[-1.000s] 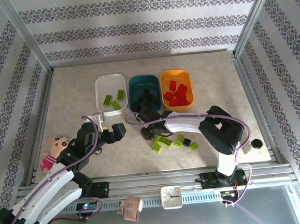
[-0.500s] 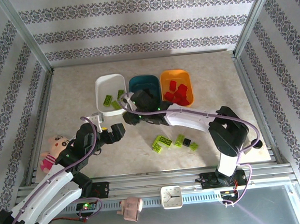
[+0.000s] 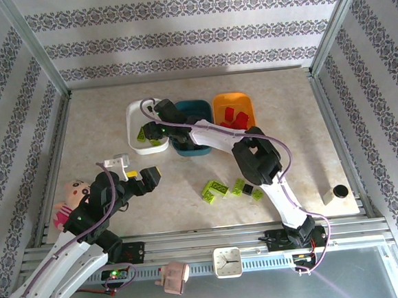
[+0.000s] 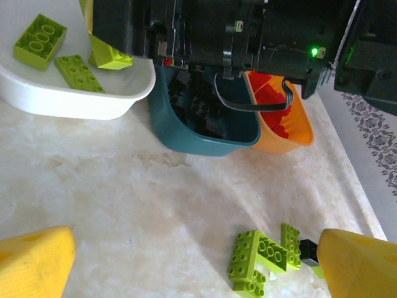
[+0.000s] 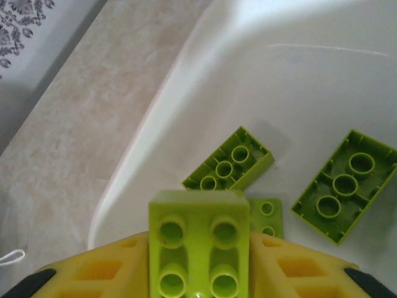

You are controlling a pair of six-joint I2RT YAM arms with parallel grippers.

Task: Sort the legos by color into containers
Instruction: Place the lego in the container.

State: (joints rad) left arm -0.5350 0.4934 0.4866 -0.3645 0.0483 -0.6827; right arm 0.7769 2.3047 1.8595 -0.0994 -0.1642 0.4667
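Legos: a lime brick [image 5: 198,217] sits between the yellow fingers [image 5: 105,267] of the right gripper [image 5: 198,251], studs facing the wrist camera.
Right gripper: pinching the lime brick from both sides, hovering over the white tub [image 5: 291,74].
Under the right gripper: three more lime legos [image 5: 344,186] lie on the white tub's floor just ahead of the fingertips. Two are upside down; the third is half hidden by the held brick.
Left gripper [image 3: 149,176]: fingers spread wide and holding nothing, high over the table [image 4: 124,205].
Ahead of the left gripper: loose legos [image 4: 257,261] lie on the table. They are lime with one black among them, and sit nearer the finger on the right of its wrist view.
Farther ahead of the left gripper: the teal tub [image 4: 186,133] and the orange tub [image 4: 298,133] stand side by side, with the white tub to their left.
Orange tub: holds red legos [image 4: 273,99].
Teal tub: dark inside; I cannot make out the contents clearly.
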